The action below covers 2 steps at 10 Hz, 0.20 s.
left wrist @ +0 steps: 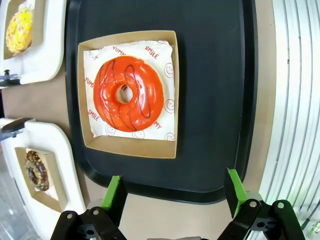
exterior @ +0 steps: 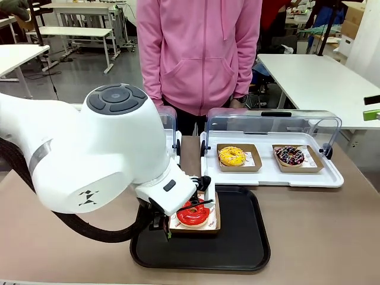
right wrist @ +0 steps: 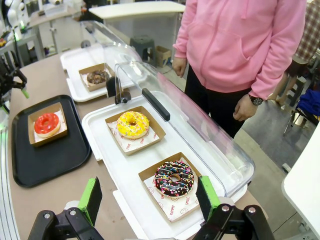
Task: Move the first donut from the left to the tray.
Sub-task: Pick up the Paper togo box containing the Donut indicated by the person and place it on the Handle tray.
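The red-glazed donut (left wrist: 128, 93) lies in its brown cardboard holder with white paper, set down on the black tray (left wrist: 215, 100). My left gripper (left wrist: 175, 192) hangs open above the tray's rim, its green fingertips (left wrist: 114, 197) apart from the donut and holding nothing. From the front, the donut (exterior: 193, 215) sits at the tray's (exterior: 237, 237) back part, partly covered by my left wrist (exterior: 169, 196). My right gripper (right wrist: 149, 200) stands open and empty over the near edge of a white display tray (right wrist: 100, 130); from there the donut (right wrist: 47, 123) shows at the far left.
The white display tray (exterior: 270, 175) with a raised clear lid holds a yellow donut (exterior: 231, 156) and a sprinkled chocolate donut (exterior: 290, 155). A second display tray (right wrist: 75, 60) holds another brown donut (right wrist: 96, 76). A person in a pink hoodie (exterior: 199, 53) stands at the far side.
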Available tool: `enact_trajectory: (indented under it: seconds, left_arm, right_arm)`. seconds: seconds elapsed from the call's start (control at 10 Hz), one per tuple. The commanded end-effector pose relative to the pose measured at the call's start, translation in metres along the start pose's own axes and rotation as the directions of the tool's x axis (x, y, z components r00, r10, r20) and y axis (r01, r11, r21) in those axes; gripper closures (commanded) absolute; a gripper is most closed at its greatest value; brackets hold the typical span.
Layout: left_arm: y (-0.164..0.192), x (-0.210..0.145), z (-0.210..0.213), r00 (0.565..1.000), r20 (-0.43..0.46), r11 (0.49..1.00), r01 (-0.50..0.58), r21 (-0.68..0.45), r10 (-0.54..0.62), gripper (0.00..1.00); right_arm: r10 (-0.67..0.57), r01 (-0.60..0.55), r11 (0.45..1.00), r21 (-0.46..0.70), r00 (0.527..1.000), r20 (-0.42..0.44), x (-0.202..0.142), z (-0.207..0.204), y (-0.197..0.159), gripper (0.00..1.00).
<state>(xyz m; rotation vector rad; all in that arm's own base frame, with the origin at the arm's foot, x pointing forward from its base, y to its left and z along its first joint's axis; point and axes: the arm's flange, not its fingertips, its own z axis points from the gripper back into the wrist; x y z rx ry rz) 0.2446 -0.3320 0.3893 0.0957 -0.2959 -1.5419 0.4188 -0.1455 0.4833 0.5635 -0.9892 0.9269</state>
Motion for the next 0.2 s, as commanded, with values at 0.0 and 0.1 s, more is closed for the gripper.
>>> enact_trajectory:
  seconds: [0.0,0.1]
  left_arm:
    - [0.0008,0.0011,-0.0003,1.0,-0.003,1.0,-0.007,0.022,0.007,0.0]
    - [0.0008,0.0011,-0.0003,1.0,-0.003,1.0,-0.007,0.022,0.007,0.0]
  right_arm:
    - [0.012,-0.011,1.0,-0.007,0.999,0.031,0.0011,-0.0018,-0.0006,0.0]
    - [0.012,-0.011,1.0,-0.007,0.999,0.031,0.0011,-0.0018,-0.0006,0.0]
